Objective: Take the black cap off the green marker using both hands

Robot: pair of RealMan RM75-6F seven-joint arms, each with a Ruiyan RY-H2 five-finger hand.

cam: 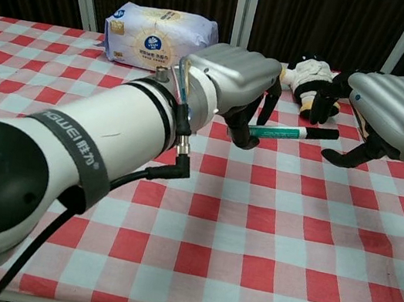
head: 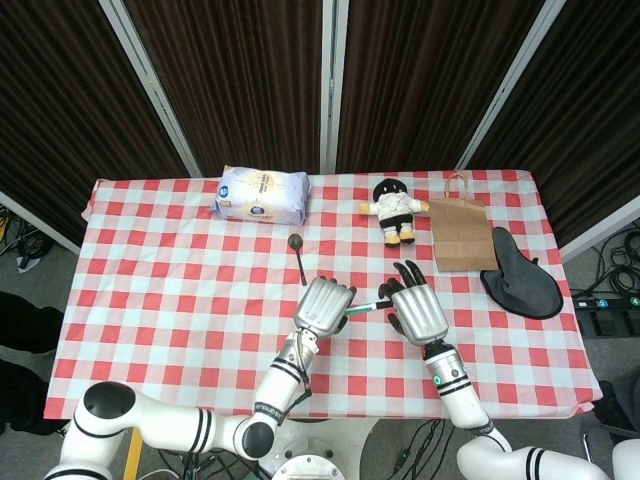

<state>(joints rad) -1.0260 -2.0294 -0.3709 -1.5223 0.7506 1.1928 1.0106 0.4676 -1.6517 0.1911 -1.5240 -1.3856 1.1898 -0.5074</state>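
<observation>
The green marker [cam: 280,131] is held level above the checked tablecloth [cam: 264,240], its black cap [cam: 324,132] pointing right. My left hand [cam: 236,69] grips the marker's green barrel from above. My right hand [cam: 397,107] hovers at the cap end with its fingers [cam: 325,102] spread above the cap and the thumb below it, not touching it. In the head view the left hand [head: 325,305] and right hand [head: 415,312] sit side by side. A short green stretch of the marker [head: 366,308] shows between them, and the cap shows beside the right hand's fingers.
A white and blue soft pack [head: 262,195] lies at the back left. A dark spoon [head: 299,256] lies just behind the left hand. A plush toy [head: 395,210], a brown paper bag [head: 458,235] and a black fabric piece [head: 520,275] fill the back right.
</observation>
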